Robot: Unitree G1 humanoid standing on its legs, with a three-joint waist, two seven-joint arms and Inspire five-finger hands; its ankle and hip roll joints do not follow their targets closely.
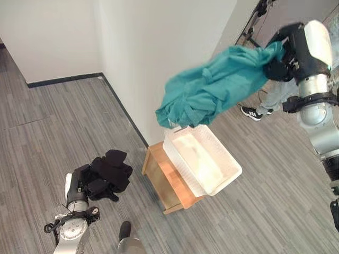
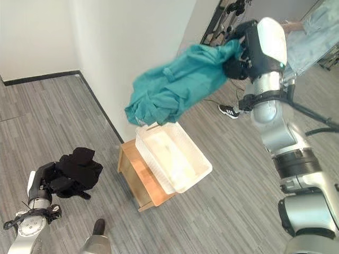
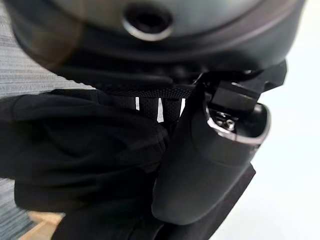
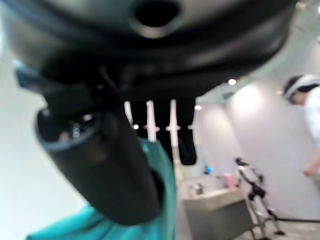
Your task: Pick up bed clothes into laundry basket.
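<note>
A teal garment (image 1: pixel 212 87) hangs in the air with its lower end just above the far end of the white laundry basket (image 1: pixel 180 163). My right hand (image 1: pixel 278 66) is raised high at the upper right and shut on the garment's top edge; the teal cloth (image 4: pixel 160 200) shows beside the thumb (image 4: pixel 110 170) in the right wrist view. At the lower left, my left hand (image 1: pixel 82 182) is shut on a bunched black garment (image 1: pixel 111 172), held above the floor. The left wrist view has that black cloth (image 3: pixel 85 150) pressed under the thumb (image 3: pixel 210 165).
The basket rests on a low wooden stool (image 1: pixel 161 177) against the corner of a white wall (image 1: pixel 148 53). A person (image 2: pixel 312 32) stands beyond my right arm, one shoe (image 1: pixel 254 112) on the grey plank floor. A stand (image 2: pixel 225 13) is at the back.
</note>
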